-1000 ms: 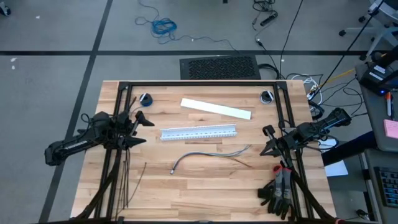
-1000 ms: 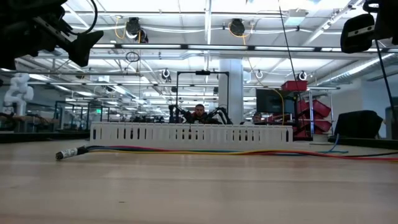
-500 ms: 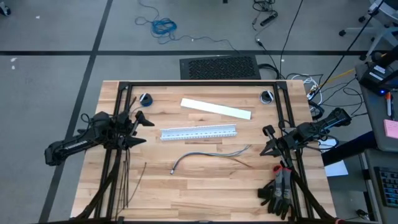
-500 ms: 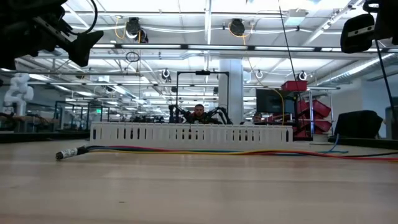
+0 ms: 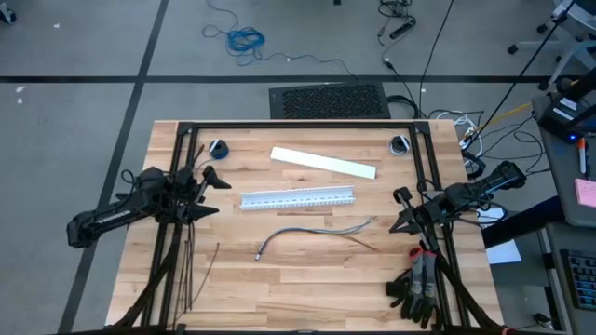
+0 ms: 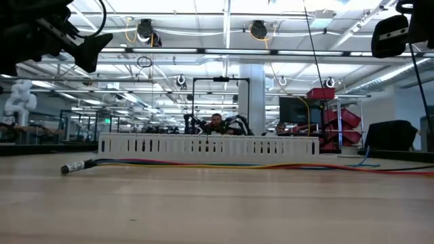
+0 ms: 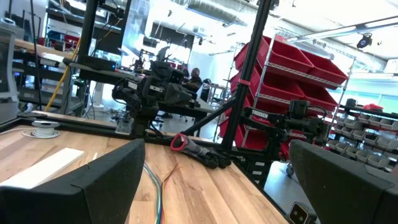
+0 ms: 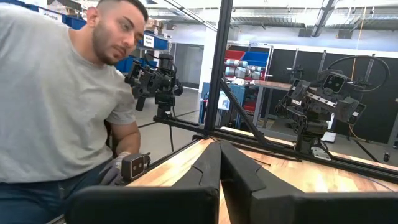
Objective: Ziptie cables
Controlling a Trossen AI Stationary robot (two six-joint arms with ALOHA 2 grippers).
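The cables (image 5: 321,230) lie loose on the wooden table (image 5: 279,298) near its middle, dark tip (image 5: 260,256) toward the left. In the low view the cables (image 6: 224,164) rest flat in front of the white duct. The zipties (image 5: 191,270), thin black strips, lie at the near left. My left gripper (image 5: 214,195) hovers open at the table's left side, well clear of both; its fingers stand wide apart in the left wrist view (image 7: 211,186). My right gripper (image 5: 399,214) hovers shut at the right side, fingers together (image 8: 220,168), holding nothing.
A white slotted duct (image 5: 298,198) lies just beyond the cables, with a flat white strip (image 5: 323,162) farther back. Black gloves (image 5: 419,284) lie at the near right. Small rolls (image 5: 218,148) (image 5: 400,144) sit at the far corners. A person in a grey T-shirt (image 8: 56,106) shows beside the table.
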